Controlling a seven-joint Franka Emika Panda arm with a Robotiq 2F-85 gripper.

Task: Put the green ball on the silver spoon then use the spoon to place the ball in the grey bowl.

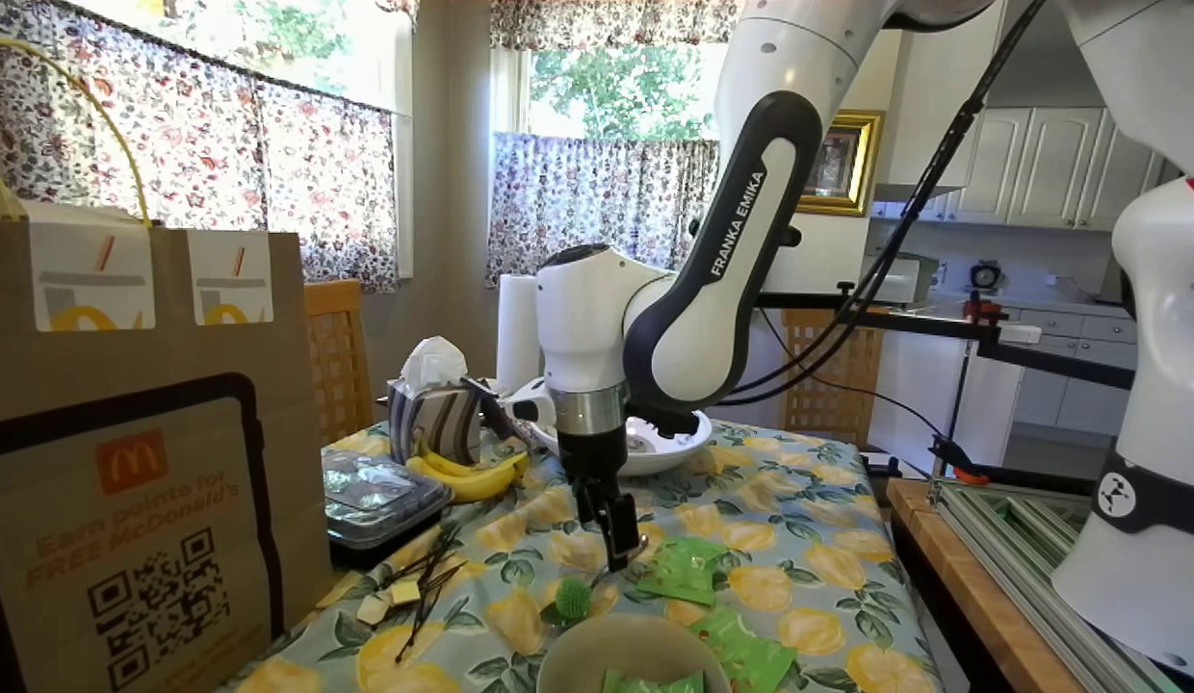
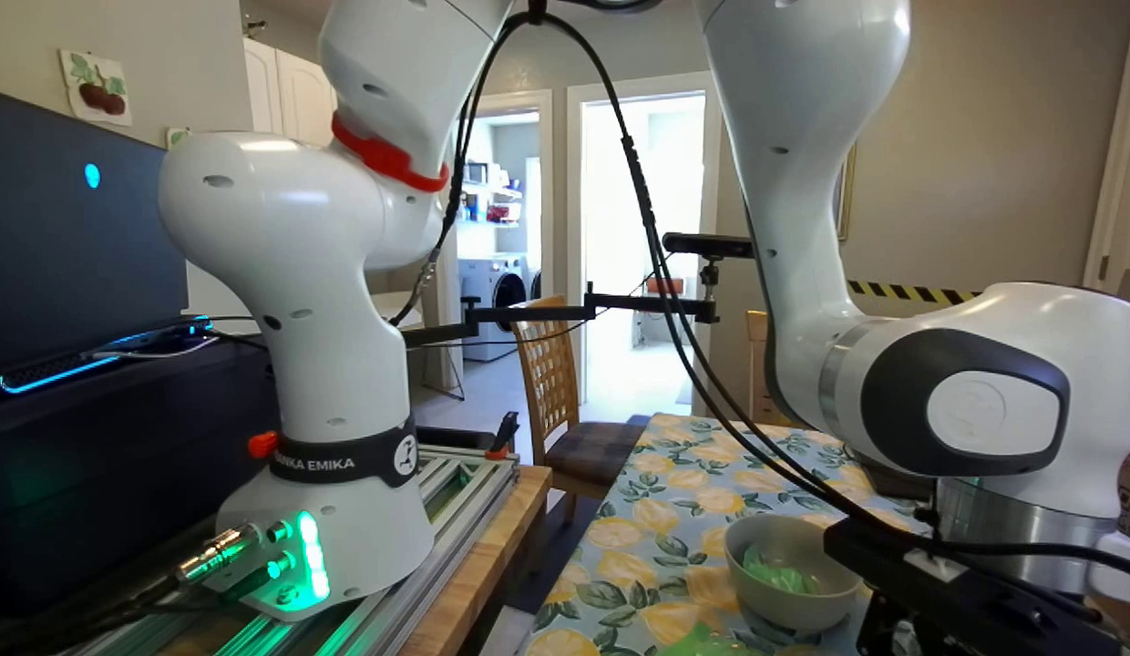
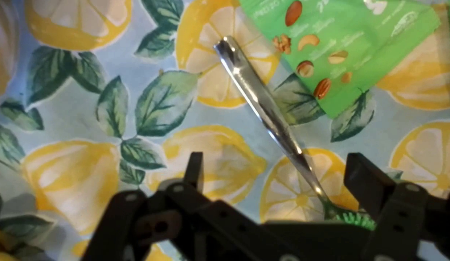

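Note:
The silver spoon (image 3: 259,98) lies on the lemon-print tablecloth, its handle slanting across the wrist view. The spiky green ball (image 1: 572,599) appears to rest on the spoon's head. It shows only partly in the wrist view (image 3: 357,219), hidden by my gripper, as is most of the spoon's head. My gripper (image 3: 275,171) is open and points down, with the spoon's neck between its fingers in view and nothing held. In an exterior view my gripper (image 1: 624,556) is just above the spoon handle. The grey bowl (image 1: 570,662), also in an exterior view (image 2: 784,609), holds a green packet.
Green snack packets (image 1: 684,568) lie beside the spoon and near the bowl (image 1: 746,650). Bananas (image 1: 477,478), a clear-lidded box (image 1: 380,500), a tissue box (image 1: 419,433) and a white bowl (image 1: 669,457) stand farther back. Pale cubes and dark sticks (image 1: 426,592) lie near a large paper bag (image 1: 154,385).

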